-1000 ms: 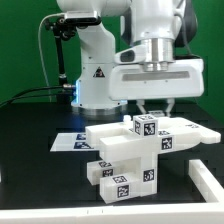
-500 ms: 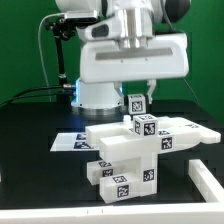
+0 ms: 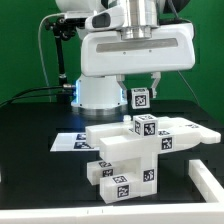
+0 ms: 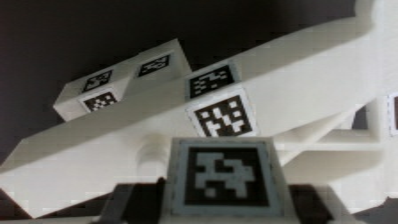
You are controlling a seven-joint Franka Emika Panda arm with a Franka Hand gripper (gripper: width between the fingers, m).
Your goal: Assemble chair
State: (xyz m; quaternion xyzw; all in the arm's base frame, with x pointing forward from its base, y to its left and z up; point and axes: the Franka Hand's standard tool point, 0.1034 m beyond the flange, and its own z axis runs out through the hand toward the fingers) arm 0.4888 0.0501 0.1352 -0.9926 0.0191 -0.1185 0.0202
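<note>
The partly built chair [image 3: 128, 150] of chunky white blocks with black-and-white tags stands on the black table in the middle of the exterior view. A tagged cube-like part [image 3: 146, 127] sits on top of it. My gripper [image 3: 141, 93] hangs just above that top and is shut on a small white tagged chair part [image 3: 141, 98], held clear of the assembly. In the wrist view the held part [image 4: 222, 172] fills the lower middle between my dark fingers [image 4: 146, 205], with the chair's slabs [image 4: 294, 75] beyond it.
The marker board [image 3: 70, 141] lies flat behind the chair at the exterior view's left. A white raised piece [image 3: 207, 186] lies at the table's front on the exterior view's right. The robot's base [image 3: 95, 85] stands behind.
My gripper has risen from behind the chair and shifted toward the exterior view's left, carrying the small tagged part up with it. The chair has not moved.
</note>
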